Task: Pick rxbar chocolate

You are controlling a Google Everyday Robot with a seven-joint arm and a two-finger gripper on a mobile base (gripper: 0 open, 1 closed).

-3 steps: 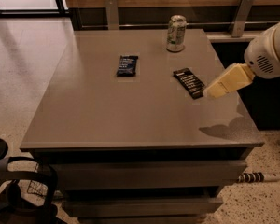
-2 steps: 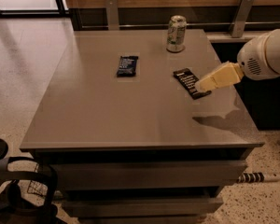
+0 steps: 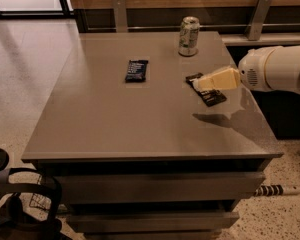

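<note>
Saw a shorter dark blue bar lying flat on the surface, well to the left of the gripper and apart from it. Noted a can standing upright beyond and slightly left. Found the rxbar chocolate directly beneath the gripper tip, slanted, both ends showing. Could not tell whether gripper spread or closed; not touching the wrapper. Judged the reach-and-align step in hand; next, probably, needed settling astride the bar's narrow width, closing, then lifting.

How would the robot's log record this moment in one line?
gripper: over long black bar | blue bar: lying apart, mid-table | can: upright, back edge
</note>
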